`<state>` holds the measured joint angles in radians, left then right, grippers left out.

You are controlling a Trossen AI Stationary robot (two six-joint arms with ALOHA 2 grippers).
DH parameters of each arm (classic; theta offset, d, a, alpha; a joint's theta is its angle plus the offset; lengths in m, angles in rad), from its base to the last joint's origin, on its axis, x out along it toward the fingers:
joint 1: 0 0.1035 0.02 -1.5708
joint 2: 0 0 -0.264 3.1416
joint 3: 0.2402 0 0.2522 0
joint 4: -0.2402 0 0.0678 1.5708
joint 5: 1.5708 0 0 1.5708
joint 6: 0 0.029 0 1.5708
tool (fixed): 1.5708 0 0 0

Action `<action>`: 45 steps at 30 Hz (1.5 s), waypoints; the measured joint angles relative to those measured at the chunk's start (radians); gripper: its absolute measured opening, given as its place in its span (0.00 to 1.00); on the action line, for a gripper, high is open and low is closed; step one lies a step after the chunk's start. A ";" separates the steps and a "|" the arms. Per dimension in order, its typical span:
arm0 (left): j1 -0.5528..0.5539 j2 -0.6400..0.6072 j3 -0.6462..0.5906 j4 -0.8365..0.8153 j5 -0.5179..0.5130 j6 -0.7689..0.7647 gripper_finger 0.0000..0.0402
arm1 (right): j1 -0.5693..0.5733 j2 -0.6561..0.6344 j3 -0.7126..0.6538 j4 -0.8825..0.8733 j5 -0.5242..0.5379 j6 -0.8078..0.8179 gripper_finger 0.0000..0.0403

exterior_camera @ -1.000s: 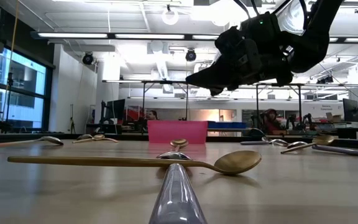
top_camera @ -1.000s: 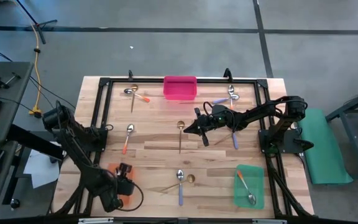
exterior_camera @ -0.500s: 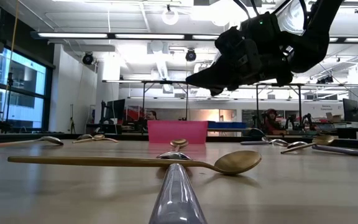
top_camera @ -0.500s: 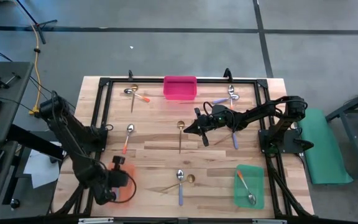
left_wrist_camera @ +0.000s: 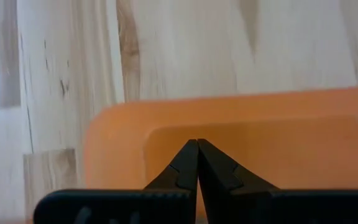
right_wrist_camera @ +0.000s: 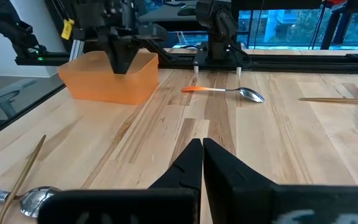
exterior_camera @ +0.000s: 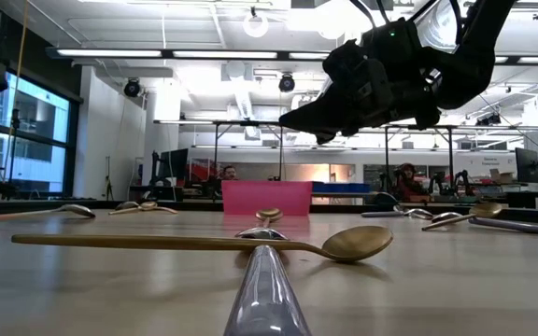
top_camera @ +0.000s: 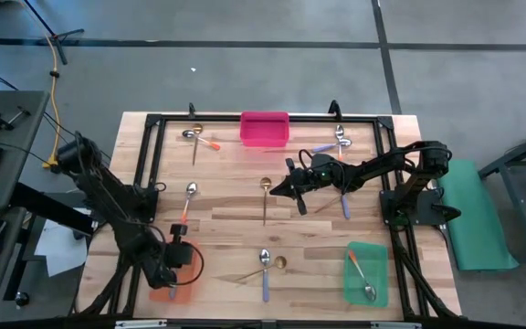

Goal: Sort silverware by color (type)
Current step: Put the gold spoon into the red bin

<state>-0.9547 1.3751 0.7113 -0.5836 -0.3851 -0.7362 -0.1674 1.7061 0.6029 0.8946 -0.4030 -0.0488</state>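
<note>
Wooden slat table (top_camera: 236, 215), black-framed, standing on grey concrete floor; open workshop with ceiling strip lights showing beyond. Landmark: pink tray (top_camera: 264, 128) at the far edge. Spoons (top_camera: 265, 194) are lying scattered around it; one is sitting in the green tray (top_camera: 366, 272). Left gripper (top_camera: 175, 259), fingers pressed together, is hanging over the orange tray (top_camera: 172, 291). Right gripper (top_camera: 277, 191), likewise pinched closed and empty, is hovering mid-table below the pink tray.

My overhead camera looks straight down; my low camera looks level across the worktop (top_camera: 226, 215). Both share the pink tray (top_camera: 264, 129).
</note>
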 joint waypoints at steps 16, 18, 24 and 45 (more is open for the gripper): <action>0.263 -0.395 -0.271 0.427 0.065 0.362 0.00 | 0.000 0.000 0.000 0.007 0.090 -0.003 0.00; 0.327 -0.426 -0.315 0.507 0.098 0.410 0.00 | 0.000 0.000 0.000 -0.006 0.170 0.010 0.00; 0.506 -0.474 -0.418 0.664 0.163 0.530 0.00 | -0.033 0.000 0.027 -0.127 0.290 0.034 0.00; 1.083 -0.472 -0.549 0.979 0.464 0.689 0.00 | 0.080 0.000 0.559 -1.599 0.488 0.033 0.00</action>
<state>0.1283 0.9028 0.1623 0.3950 0.0788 -0.0474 -0.0878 1.7061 1.1617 -0.7044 0.0847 -0.0157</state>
